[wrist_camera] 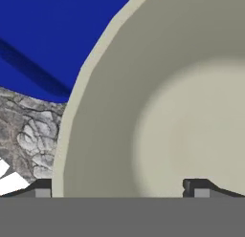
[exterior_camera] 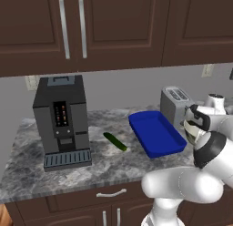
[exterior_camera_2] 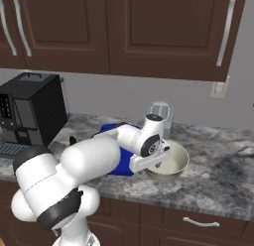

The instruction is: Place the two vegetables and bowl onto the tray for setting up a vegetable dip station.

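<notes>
Counter (exterior_camera_2: 218,183): wide-open fingers (wrist_camera: 40,189) straddle bowl (wrist_camera: 158,112) rim.

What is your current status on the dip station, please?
Gripper open, straddling the bowl rim, not yet gripping. Bowl on counter beside empty tray. Cucumber loose on counter left of tray. Nothing blocking.

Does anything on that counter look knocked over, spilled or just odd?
Nothing stands out. The cucumber lies flat on the counter beside the blue tray, the bowl sits upright, and the coffee machine and toaster stand straight.
</notes>
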Tool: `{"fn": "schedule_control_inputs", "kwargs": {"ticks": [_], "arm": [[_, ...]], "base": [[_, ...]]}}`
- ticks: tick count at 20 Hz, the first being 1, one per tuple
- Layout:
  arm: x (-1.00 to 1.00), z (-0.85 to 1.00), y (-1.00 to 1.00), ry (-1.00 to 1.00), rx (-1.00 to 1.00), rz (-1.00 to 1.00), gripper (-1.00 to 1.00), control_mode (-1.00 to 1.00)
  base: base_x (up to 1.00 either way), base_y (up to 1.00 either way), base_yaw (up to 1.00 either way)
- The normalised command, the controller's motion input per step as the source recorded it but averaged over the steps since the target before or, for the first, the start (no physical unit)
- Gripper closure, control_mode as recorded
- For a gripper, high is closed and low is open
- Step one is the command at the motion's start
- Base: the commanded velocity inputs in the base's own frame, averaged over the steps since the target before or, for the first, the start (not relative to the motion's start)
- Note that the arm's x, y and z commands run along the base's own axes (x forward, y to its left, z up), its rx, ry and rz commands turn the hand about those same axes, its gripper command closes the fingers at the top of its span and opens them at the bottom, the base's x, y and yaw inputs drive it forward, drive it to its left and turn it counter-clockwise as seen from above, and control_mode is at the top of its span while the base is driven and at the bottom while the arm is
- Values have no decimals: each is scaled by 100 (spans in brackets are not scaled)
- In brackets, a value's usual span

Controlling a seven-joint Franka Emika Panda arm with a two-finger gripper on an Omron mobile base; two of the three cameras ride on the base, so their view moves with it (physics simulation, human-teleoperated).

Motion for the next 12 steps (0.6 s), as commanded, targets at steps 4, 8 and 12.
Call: {"fn": "schedule_control_inputs", "kwargs": {"ticks": [4, 8, 12], "arm": [[0, -11, 0, 0, 0, -1, 100, -100], [-5, -1, 0, -1, -4, -1, 100, -100], [-14, 5, 0, 0, -10, 0, 100, -100]], "base": [[0, 0, 0], [0, 0, 0], [0, 0, 0]]}}
